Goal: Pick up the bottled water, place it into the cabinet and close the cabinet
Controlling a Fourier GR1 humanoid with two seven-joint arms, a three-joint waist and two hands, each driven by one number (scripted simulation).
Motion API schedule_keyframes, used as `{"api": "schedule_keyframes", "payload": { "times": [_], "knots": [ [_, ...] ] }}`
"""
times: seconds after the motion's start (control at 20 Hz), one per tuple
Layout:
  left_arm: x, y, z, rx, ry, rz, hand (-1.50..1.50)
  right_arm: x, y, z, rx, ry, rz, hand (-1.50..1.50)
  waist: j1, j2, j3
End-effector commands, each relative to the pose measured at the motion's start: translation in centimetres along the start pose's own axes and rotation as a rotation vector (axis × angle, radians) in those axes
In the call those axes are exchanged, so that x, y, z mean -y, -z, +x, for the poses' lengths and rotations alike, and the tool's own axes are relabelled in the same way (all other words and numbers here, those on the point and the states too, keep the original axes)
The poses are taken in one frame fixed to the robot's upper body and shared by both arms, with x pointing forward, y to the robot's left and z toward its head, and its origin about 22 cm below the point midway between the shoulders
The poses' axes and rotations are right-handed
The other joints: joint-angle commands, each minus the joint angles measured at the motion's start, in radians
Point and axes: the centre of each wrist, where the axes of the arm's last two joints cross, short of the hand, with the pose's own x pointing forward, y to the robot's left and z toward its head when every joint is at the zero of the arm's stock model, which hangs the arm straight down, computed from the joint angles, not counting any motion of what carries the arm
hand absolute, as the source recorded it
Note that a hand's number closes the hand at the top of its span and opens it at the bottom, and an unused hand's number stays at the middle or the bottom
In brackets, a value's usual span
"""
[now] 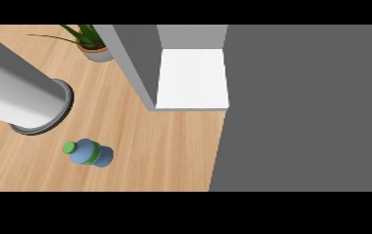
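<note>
Nothing looks done yet: the bottled water (90, 153) stands untouched on the wooden counter (160, 144) at the near left, the cabinet (190, 78) is open farther right, and neither hand shows, so their state cannot be told

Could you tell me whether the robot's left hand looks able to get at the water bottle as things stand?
Probably yes, though no hand is in view. The water bottle stands alone on bare counter at lower left, apart from the grey cylinder and the cabinet, so nothing visible blocks it.
</note>
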Motion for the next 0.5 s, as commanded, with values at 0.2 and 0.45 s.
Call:
{"api": "schedule_keyframes", "payload": {
  "times": [0.2, 0.45],
  "knots": [
    [-0.5, 1.3, -2.7, -0.022, 0.034, -0.017, -1.5, -0.3, -1.3, 2.2, 0.045, -0.097, -0.035, -1.5, -0.002, 0.0, 0.0],
    [0.0, 4.2, -5.2, -0.033, 0.051, -0.027, -1.5, -0.7, -0.7, 1.2, 0.058, -0.094, -0.029, -1.5, -0.007, 0.002, 0.0]
  ]
}}
